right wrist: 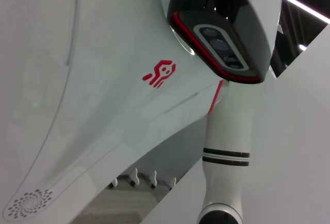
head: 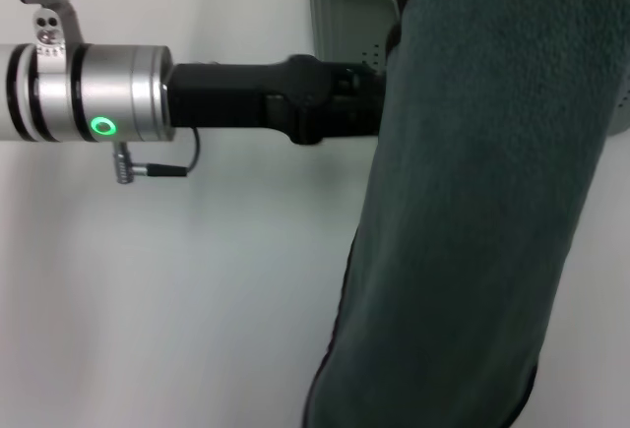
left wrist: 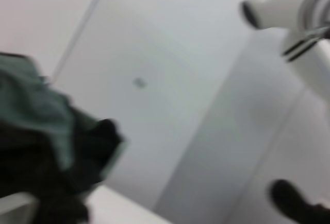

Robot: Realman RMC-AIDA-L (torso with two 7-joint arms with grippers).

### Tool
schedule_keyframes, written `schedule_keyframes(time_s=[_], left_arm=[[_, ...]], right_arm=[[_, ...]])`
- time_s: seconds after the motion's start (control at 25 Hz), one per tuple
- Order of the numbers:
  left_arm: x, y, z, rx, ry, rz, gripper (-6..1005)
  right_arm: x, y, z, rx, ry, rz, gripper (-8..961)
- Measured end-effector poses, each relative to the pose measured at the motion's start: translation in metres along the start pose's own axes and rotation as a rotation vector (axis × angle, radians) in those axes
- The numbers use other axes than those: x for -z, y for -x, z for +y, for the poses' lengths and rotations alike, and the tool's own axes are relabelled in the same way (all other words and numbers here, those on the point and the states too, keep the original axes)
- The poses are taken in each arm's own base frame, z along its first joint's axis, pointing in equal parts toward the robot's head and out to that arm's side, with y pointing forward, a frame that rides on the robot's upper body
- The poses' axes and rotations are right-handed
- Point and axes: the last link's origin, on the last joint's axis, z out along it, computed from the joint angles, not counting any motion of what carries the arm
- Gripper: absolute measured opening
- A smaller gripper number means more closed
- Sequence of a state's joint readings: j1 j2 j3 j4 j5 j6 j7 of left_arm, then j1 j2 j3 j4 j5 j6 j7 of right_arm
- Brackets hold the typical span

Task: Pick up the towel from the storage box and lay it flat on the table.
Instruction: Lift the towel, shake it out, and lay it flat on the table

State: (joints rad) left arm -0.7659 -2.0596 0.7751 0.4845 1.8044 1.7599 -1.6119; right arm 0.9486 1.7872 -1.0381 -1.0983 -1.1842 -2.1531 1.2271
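The right claw, its fingers out of the head camera's view, apparently held the towel hanging above the desk (head: 197, 290) beside the box (head: 345, 15); lowered bunched, it might land creased.

The head camera looks down, very close to the hanging towel (head: 482, 212). The left wrist camera also shows the towel (left wrist: 36, 110). The right wrist camera faces the robot's head (right wrist: 221, 28).

Towel (head: 482, 202) fleecy cloth; table (head: 197, 290) smooth, white
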Motion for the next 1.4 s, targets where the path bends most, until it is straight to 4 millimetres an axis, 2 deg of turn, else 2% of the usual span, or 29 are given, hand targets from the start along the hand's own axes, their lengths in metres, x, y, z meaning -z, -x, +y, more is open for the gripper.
schedule_keyframes(time_s=[0.08, 0.28, 0.68, 0.84, 1.12, 1.4], left_arm=[[-0.008, 0.000, 0.006, 0.000, 0.057, -0.011, 480], [-0.010, 0.000, 0.017, 0.006, 0.139, -0.002, 478], [0.010, -0.001, 0.025, 0.018, 0.165, 0.102, 475], [0.019, 0.002, 0.017, 0.037, 0.084, 0.123, 474], [0.014, 0.014, -0.005, 0.074, -0.065, 0.061, 473], [0.021, 0.011, -0.020, 0.235, -0.165, 0.077, 473]], right_arm=[[0.001, -0.001, 0.001, -0.003, -0.007, -0.002, 11], [0.001, -0.002, 0.002, -0.004, -0.014, -0.004, 12], [0.011, -0.003, 0.016, -0.016, -0.072, -0.011, 13], [0.012, 0.000, 0.018, -0.005, -0.085, -0.028, 13], [0.012, 0.004, 0.014, 0.017, -0.090, -0.052, 13], [0.011, 0.005, 0.014, 0.025, -0.089, -0.057, 14]])
